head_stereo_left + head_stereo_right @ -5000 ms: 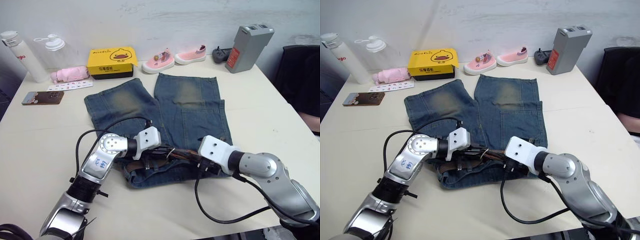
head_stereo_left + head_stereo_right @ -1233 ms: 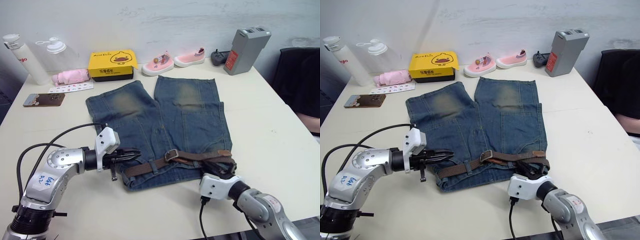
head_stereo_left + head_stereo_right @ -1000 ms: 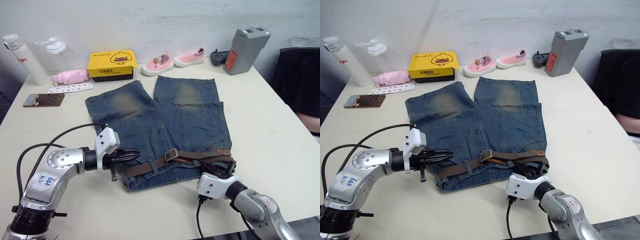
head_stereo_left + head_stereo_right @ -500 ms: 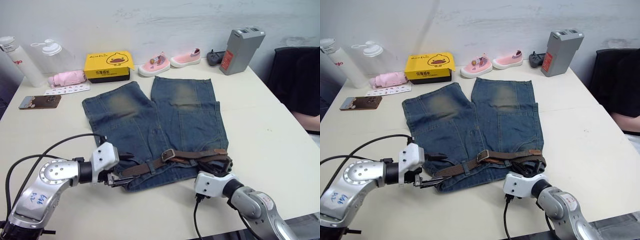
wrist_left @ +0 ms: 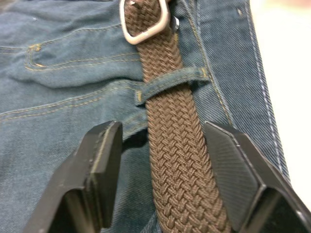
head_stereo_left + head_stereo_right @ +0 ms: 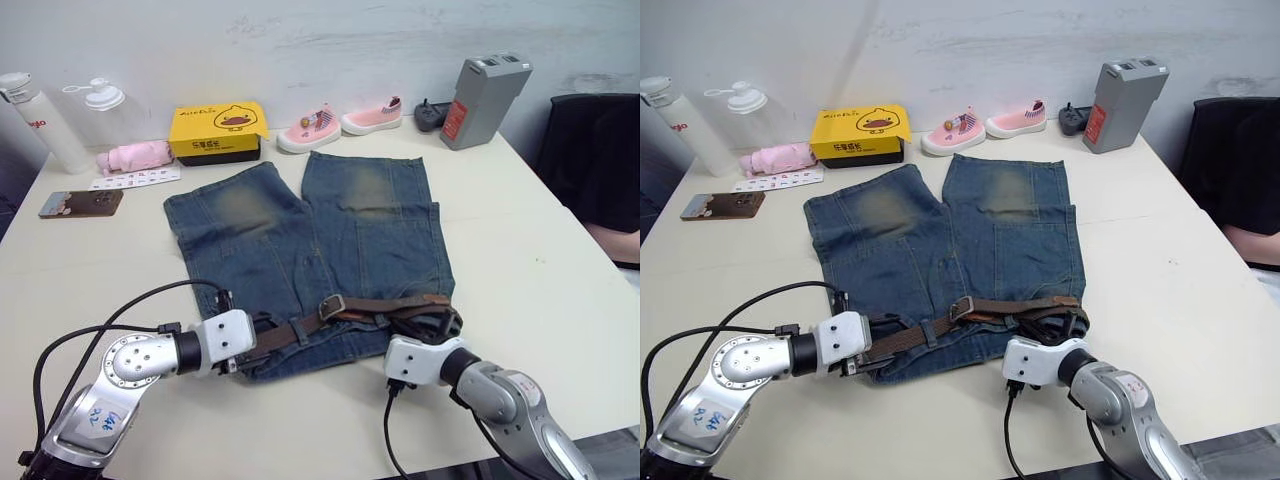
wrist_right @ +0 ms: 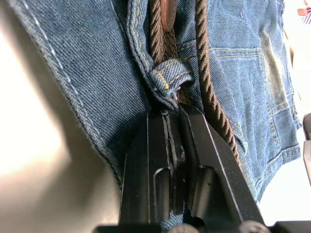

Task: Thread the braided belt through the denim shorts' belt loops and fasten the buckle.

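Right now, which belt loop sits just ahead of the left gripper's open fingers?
The belt loop just short of the silver buckle, crossing over the braided belt; the left gripper is just short of it.

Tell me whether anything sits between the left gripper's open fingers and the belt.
Nothing visible does. The left gripper is open with its fingers on either side of the braided belt, just short of a belt loop. Only the denim shorts lie underneath.

The denim shorts [image 6: 950, 250] lie flat on the worktop [image 6: 1160, 250], legs pointing away. The braided belt [image 6: 970, 315] runs along the waistband, its buckle [image 6: 961, 309] near the middle. The left gripper [image 6: 875, 357] sits at the waistband's left end, the right gripper [image 6: 1040, 335] at its right end.
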